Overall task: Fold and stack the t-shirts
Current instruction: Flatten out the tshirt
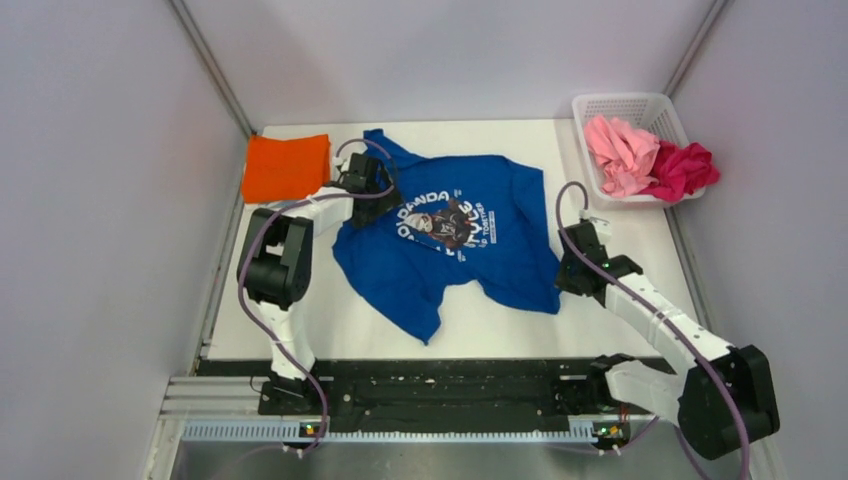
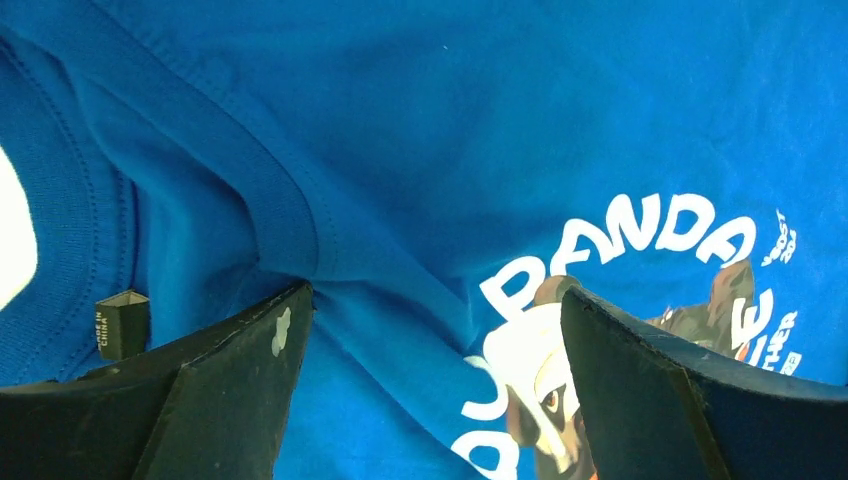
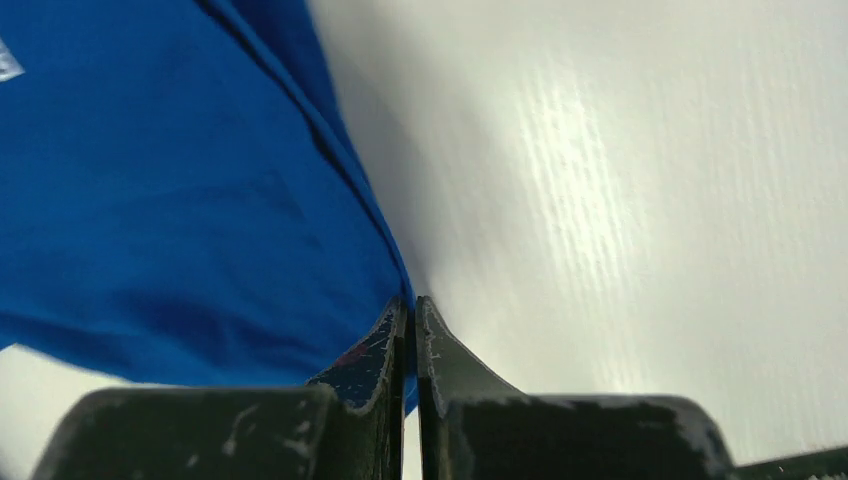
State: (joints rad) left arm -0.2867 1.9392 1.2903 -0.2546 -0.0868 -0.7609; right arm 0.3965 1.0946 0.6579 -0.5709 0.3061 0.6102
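The royal blue t-shirt (image 1: 500,250) lies spread on the white table, chest print up, its lower part rumpled. My left gripper (image 1: 375,185) is open and hangs just over its collar and print; in the left wrist view the gripper (image 2: 435,295) straddles a fold of the blue cloth (image 2: 450,120). My right gripper (image 1: 565,282) is at the shirt's right edge. In the right wrist view the gripper (image 3: 412,305) is shut with the blue edge (image 3: 150,200) pinched between the fingers. A folded orange t-shirt (image 1: 286,166) lies at the back left.
A white lattice basket (image 1: 622,101) at the back right holds a light pink t-shirt (image 1: 620,152) and a magenta t-shirt (image 1: 682,168). Grey walls close in the table on three sides. A black rail (image 1: 440,395) runs along the near edge.
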